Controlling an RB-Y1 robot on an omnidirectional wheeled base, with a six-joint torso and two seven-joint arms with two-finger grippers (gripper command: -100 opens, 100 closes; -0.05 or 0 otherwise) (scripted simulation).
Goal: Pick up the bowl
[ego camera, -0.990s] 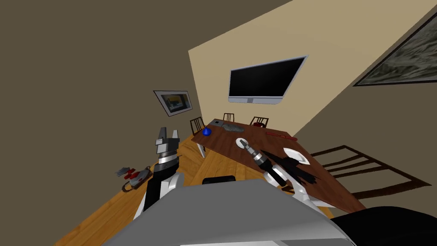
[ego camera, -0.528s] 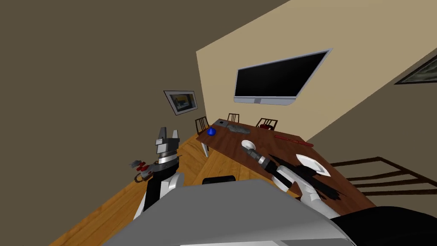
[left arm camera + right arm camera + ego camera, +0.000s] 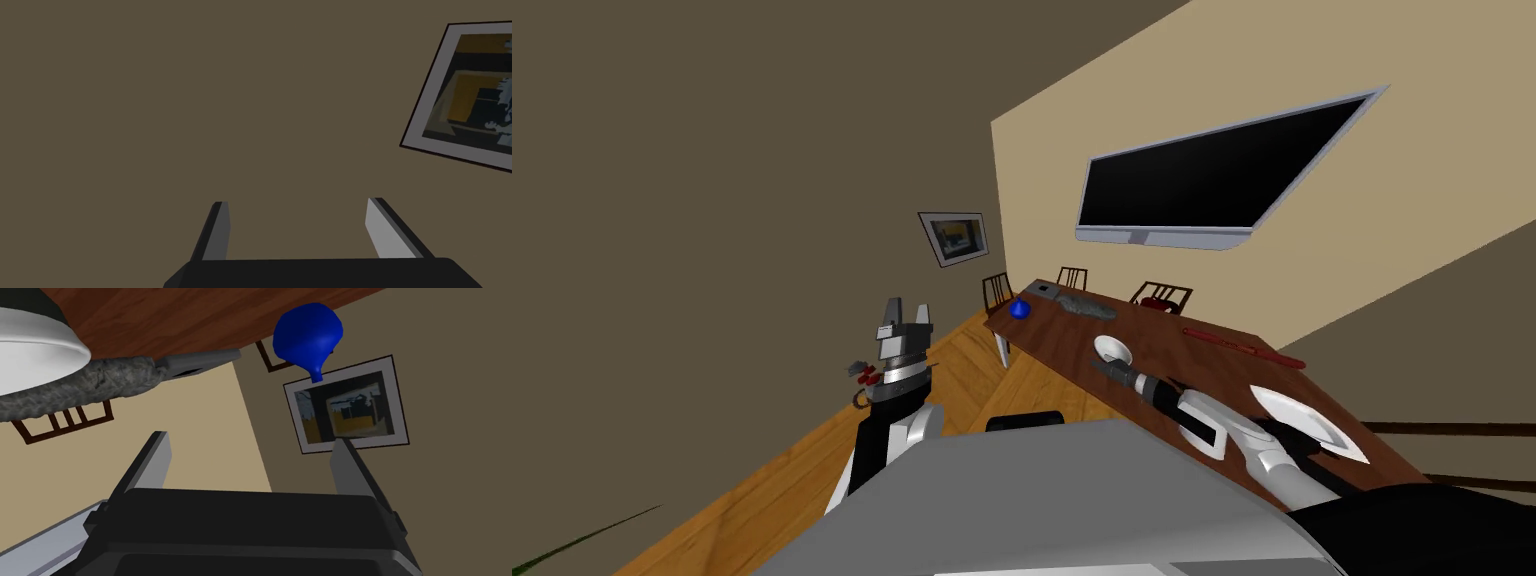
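Tan-walled room, wood floor (image 3: 762, 470), long dark table (image 3: 1192, 365) running away from you. White plate (image 3: 1302, 418) at the table's near end. White bowl (image 3: 1113, 348) sits upright about halfway along, close to the long edge on your left. Grey rough lump (image 3: 1084, 305) and a blue vase-like thing (image 3: 1020, 309) are up by the far corner.

Right hand (image 3: 1102, 368) is out over the table, just short of the bowl, fingers spread wide, holding nothing. Its wrist camera puts the bowl (image 3: 30, 343) off beyond one finger, not between the two. Left hand (image 3: 905, 312) is raised off the table's left edge, open and empty.

My read: you're in the approach, grasp not begun. Next move calls for sliding the right hand sideways until one finger is inside the rim and one outside, dipping, then closing.
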